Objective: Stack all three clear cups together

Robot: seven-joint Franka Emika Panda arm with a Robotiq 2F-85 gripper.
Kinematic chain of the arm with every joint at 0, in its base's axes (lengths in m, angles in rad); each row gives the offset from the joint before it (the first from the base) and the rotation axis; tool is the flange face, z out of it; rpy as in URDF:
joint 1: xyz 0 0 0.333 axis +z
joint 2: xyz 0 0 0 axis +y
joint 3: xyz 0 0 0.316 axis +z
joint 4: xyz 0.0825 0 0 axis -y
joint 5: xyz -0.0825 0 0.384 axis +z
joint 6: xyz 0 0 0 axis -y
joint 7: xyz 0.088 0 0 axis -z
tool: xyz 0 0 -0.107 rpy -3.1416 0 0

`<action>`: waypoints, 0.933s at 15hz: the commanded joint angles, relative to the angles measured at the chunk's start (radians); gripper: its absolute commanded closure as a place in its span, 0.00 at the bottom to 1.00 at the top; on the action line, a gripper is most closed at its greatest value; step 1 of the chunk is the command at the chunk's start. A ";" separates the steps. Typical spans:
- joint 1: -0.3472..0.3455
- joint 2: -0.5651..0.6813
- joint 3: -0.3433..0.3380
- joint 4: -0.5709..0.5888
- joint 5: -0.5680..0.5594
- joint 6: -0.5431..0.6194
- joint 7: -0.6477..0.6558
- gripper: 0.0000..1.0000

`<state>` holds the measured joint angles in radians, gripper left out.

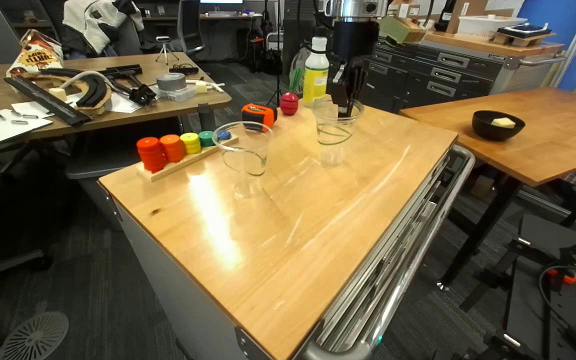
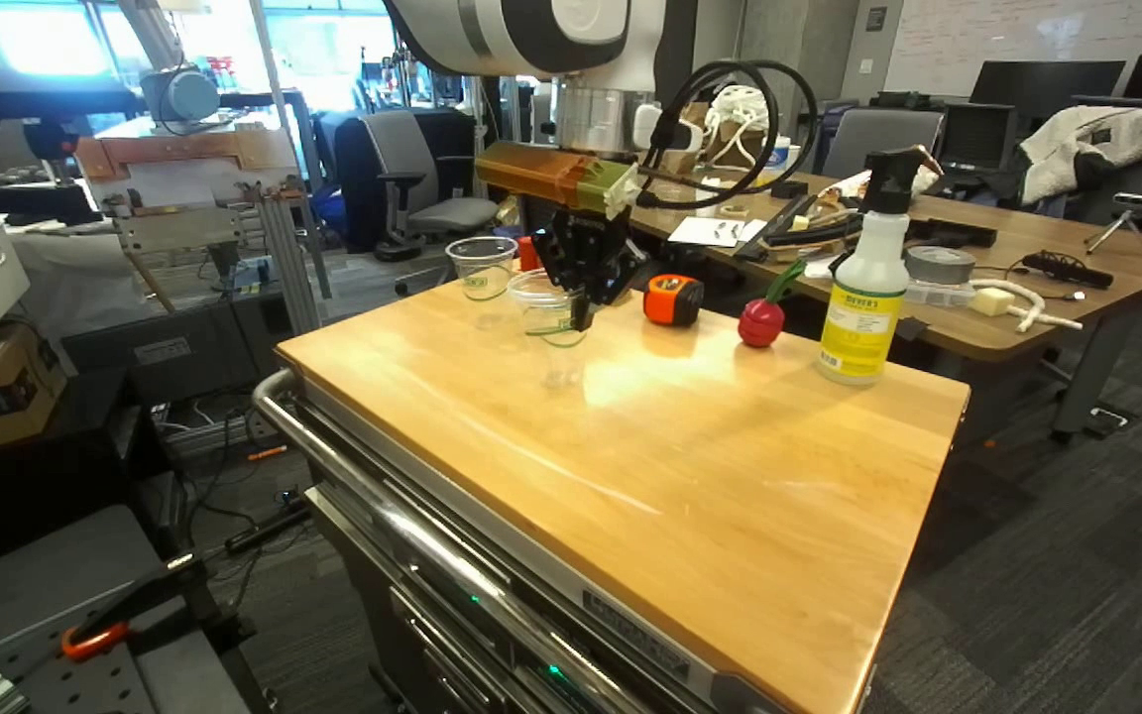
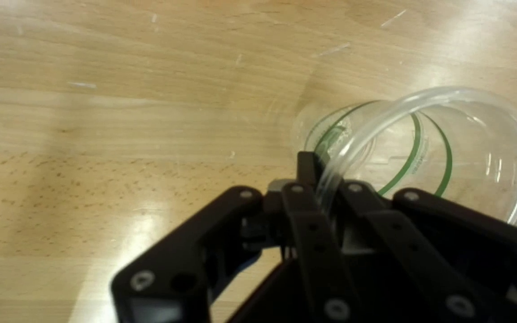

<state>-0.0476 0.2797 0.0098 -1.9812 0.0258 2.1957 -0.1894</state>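
Note:
One clear cup (image 1: 244,160) stands upright and alone on the wooden cart top; it also shows in an exterior view (image 2: 484,268). A second clear cup (image 1: 332,142), also in an exterior view (image 2: 553,342), is at my gripper. Its rim looks doubled and it has two green lines in the wrist view (image 3: 447,166), so two cups appear nested there. My gripper (image 1: 345,111) is shut on the near wall of these nested cups, the rim passing between the fingers (image 3: 320,172). One finger is partly hidden behind the rim. I cannot tell whether their base touches the wood.
Along the cart top (image 1: 278,260) stand a rack of coloured rings (image 1: 173,150), an orange tape measure (image 1: 259,115), a red radish-like toy (image 1: 289,103) and a yellow-labelled spray bottle (image 1: 316,75). A metal handle bar (image 1: 418,265) runs along one edge.

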 commanded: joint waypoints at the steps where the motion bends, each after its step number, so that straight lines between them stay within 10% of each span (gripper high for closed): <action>1: 0.005 -0.046 0.006 0.061 0.037 -0.095 0.041 0.99; 14: 0.106 -0.052 0.081 0.251 0.117 -0.142 0.122 0.99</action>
<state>0.0394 0.2194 0.0773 -1.7670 0.1293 2.0639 -0.0877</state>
